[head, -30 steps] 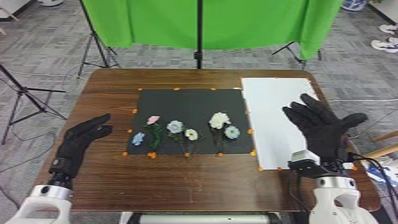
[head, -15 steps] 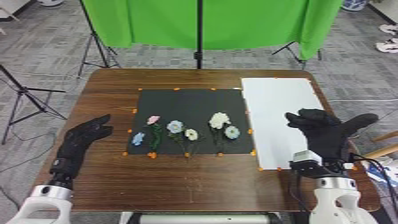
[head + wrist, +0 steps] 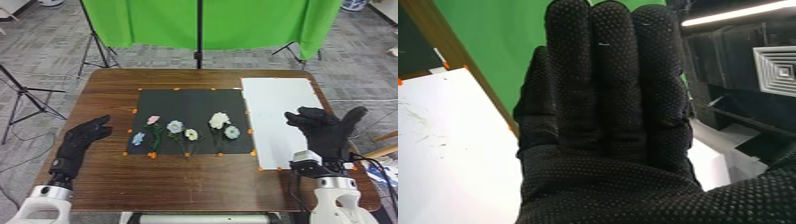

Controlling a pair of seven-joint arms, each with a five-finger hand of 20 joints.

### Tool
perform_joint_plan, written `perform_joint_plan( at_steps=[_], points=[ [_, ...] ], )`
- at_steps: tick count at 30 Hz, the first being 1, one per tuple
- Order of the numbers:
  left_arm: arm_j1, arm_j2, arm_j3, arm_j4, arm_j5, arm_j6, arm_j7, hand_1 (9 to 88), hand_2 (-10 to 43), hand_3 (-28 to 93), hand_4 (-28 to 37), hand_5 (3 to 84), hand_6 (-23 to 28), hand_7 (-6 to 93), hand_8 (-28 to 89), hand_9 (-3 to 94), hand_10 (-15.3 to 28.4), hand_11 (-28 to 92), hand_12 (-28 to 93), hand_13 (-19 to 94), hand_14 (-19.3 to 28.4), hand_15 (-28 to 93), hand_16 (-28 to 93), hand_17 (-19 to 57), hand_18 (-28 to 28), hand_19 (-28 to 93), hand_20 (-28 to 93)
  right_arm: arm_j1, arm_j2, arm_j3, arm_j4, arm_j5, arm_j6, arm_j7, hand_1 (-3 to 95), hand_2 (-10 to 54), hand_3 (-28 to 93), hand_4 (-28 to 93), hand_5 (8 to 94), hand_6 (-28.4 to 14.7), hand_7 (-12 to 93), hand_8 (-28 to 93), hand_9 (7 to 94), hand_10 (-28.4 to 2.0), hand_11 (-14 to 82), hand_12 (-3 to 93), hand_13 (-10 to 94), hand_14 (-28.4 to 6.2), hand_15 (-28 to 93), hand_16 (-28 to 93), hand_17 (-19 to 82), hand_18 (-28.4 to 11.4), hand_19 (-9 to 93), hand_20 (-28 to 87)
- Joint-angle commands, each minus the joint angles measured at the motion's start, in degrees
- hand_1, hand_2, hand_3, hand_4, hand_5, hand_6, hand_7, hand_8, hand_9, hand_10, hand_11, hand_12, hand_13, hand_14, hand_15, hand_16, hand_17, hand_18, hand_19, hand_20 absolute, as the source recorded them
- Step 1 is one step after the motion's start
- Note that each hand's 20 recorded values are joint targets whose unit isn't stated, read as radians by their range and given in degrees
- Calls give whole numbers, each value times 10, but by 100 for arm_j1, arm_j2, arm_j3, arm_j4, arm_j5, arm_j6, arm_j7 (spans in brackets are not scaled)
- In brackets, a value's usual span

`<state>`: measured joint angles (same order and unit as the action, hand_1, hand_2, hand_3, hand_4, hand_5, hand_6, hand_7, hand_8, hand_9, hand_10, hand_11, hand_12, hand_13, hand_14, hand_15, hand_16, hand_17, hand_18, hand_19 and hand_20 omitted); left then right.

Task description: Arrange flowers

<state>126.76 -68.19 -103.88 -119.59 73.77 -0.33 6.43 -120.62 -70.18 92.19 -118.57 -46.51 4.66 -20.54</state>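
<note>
The left hand [image 3: 82,137] is over the table's [image 3: 169,180] left side, open with fingers relaxed — nothing in its grasp. On the black mat [image 3: 191,100] lie a blue flower [image 3: 138,139], a pink flower [image 3: 153,120], a light blue flower [image 3: 175,126], a cream flower [image 3: 191,134], a white flower [image 3: 218,120] and a pale flower [image 3: 232,132]. Beside the mat is the white sheet [image 3: 271,110], then the right hand [image 3: 327,137] at the table's right edge — empty, fingers partly curled.

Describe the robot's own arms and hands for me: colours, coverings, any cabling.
Both arms are white with silvery wrist rings. The left hand and right hand wear black fabric gloves, dotted on the right. Black cables run beside the right wrist.
</note>
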Motion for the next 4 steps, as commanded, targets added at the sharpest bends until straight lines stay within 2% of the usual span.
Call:
perform_joint_plan(
  at_steps=[1, 4],
  points=[
    [48, -17, -9, -10, -5, -15, -23, 279, 86, 635, -247, 449, 40, 101, -62, 462, 146, 209, 121, 356, 185, 209, -7, 51, 141, 144, 157, -13, 9, -12, -12, -56, -30, 15, 229, -40, 360, -223, 761, 24, 307, -126, 794, -122, 188, 194, 684, -104, 389, 252, 253, -153, 427, 482],
    [38, -30, -13, 2, 11, -37, -22, 281, 84, 637, -245, 449, 40, 101, -62, 461, 146, 209, 121, 356, 185, 209, -7, 51, 141, 145, 157, -16, 6, 14, -14, -156, -72, 96, 163, -21, 591, -256, 755, 23, 301, -124, 788, -123, 186, 194, 681, -105, 386, 252, 253, -153, 417, 478]
  ],
)
